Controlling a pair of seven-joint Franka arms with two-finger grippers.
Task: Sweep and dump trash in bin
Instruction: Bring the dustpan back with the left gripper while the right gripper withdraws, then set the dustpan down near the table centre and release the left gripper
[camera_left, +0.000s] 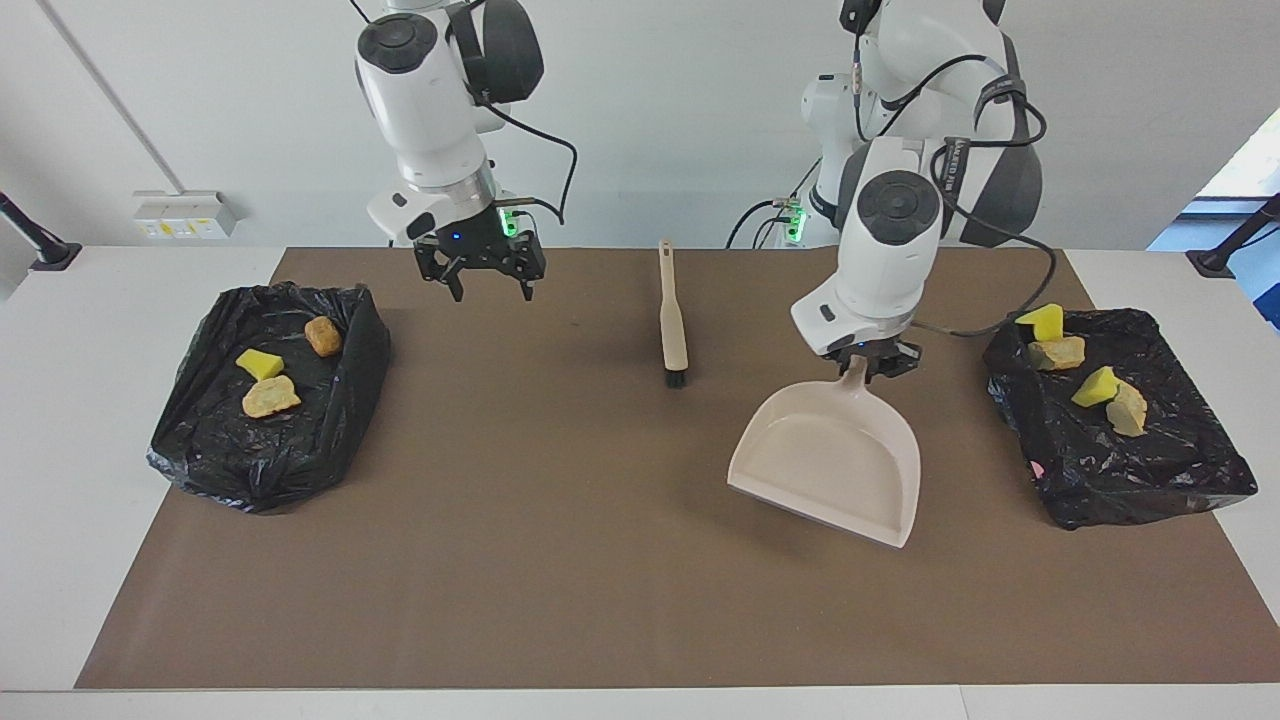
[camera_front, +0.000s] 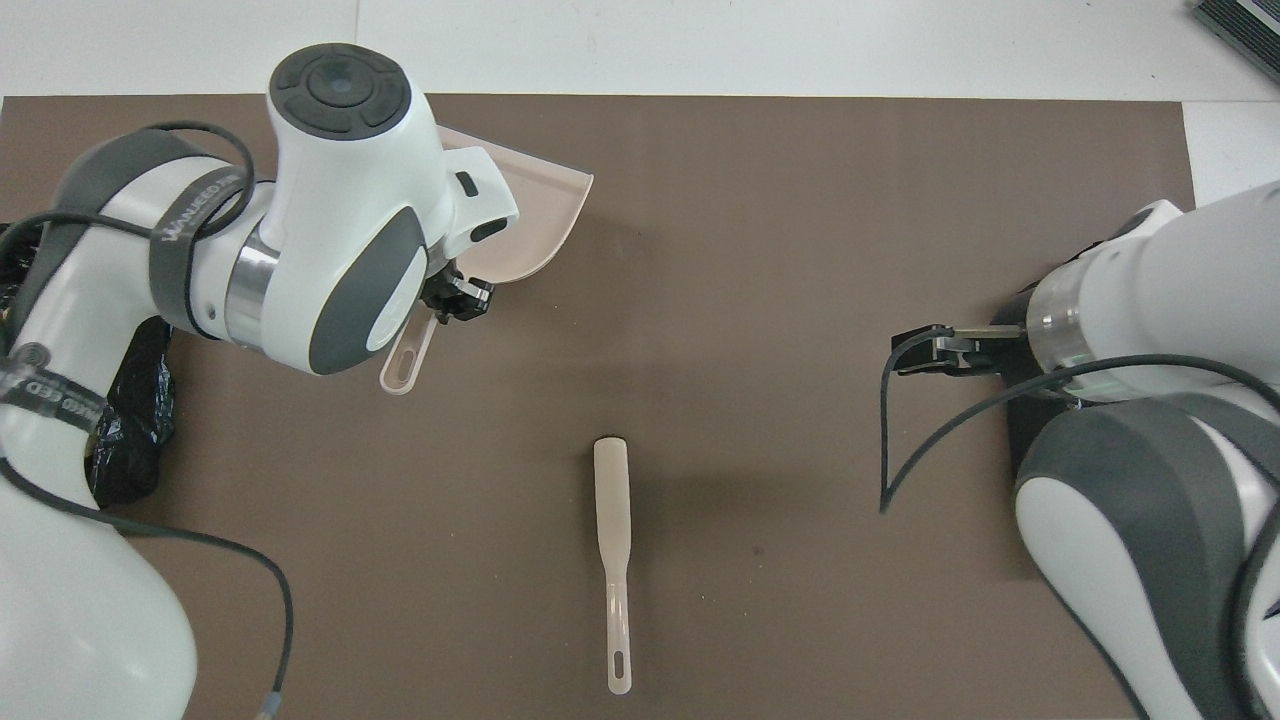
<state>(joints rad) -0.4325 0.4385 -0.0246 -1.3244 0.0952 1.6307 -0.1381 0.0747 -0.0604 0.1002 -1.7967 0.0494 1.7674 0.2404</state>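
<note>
My left gripper (camera_left: 868, 362) (camera_front: 455, 300) is shut on the handle of the beige dustpan (camera_left: 830, 460) (camera_front: 530, 215). It holds the pan, which carries nothing, tilted low over the brown mat between the brush and the bin at the left arm's end. That black-lined bin (camera_left: 1100, 470) holds several pieces of trash (camera_left: 1094, 387), yellow-green and tan. The other black-lined bin (camera_left: 250, 455), at the right arm's end, holds three pieces of trash (camera_left: 270, 397): yellow, tan and a brown nugget. My right gripper (camera_left: 478, 280) (camera_front: 935, 352) hangs open, holding nothing, high over the mat between the brush and its bin.
A beige hand brush (camera_left: 672, 315) (camera_front: 612, 520) lies flat on the mat (camera_left: 560, 560) between the two arms, bristles pointing away from the robots. In the overhead view the arms cover most of both bins.
</note>
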